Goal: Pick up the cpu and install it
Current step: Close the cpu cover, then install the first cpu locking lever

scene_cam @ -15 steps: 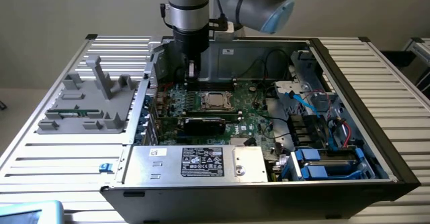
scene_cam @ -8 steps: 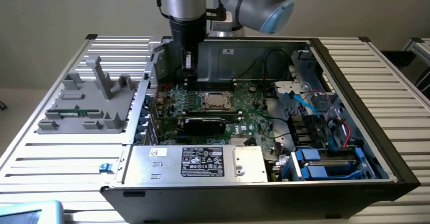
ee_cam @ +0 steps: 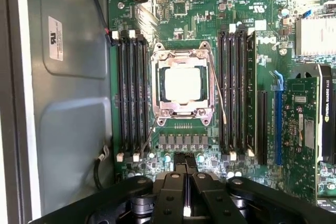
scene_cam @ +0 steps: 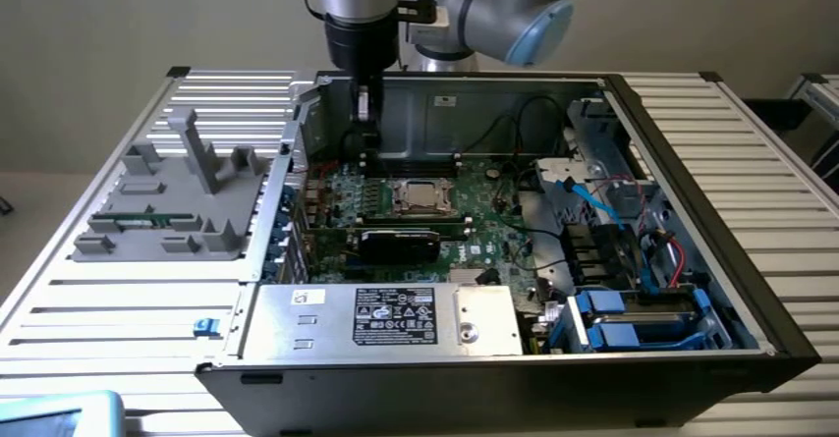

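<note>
The cpu (ee_cam: 182,85) lies flat in the socket on the green motherboard, its pale silver top showing through the metal frame (ee_cam: 157,85) that lies around it. In the exterior view the cpu (scene_cam: 422,194) sits near the middle of the open computer case. My gripper (ee_cam: 185,170) hovers above the board beside the socket, a short way off the cpu, with its black fingers pressed together and nothing between them. The exterior view has the gripper (scene_cam: 367,144) hanging over the board toward the case's back wall, on the exterior view's left of the socket.
Black memory slots (ee_cam: 131,98) flank the socket on both sides. A graphics card (scene_cam: 400,244) lies just in front of the socket, and a silver power supply (scene_cam: 393,319) fills the case front. A grey fixture (scene_cam: 171,201) with a green memory stick (scene_cam: 138,221) stands outside the case.
</note>
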Available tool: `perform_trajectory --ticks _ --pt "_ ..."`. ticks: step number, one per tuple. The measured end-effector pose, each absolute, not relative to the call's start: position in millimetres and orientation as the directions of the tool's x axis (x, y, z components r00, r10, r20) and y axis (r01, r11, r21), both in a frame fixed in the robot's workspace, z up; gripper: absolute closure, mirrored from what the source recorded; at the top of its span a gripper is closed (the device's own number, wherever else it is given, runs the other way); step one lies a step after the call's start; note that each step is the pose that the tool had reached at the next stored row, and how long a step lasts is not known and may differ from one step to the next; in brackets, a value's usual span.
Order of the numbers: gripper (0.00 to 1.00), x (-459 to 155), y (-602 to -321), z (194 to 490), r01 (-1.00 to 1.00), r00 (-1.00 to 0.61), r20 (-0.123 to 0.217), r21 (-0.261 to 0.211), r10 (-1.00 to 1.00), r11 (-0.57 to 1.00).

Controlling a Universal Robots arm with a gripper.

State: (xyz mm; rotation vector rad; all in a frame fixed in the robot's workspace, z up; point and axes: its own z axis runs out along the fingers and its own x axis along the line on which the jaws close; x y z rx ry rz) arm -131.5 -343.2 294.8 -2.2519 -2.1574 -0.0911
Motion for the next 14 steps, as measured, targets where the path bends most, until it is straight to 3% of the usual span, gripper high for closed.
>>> perform_trajectory --ticks 14 --pt "0.89 -134.2 -330.5 302.0 0.998 0.042 0.057 0.033 0.997 -0.044"
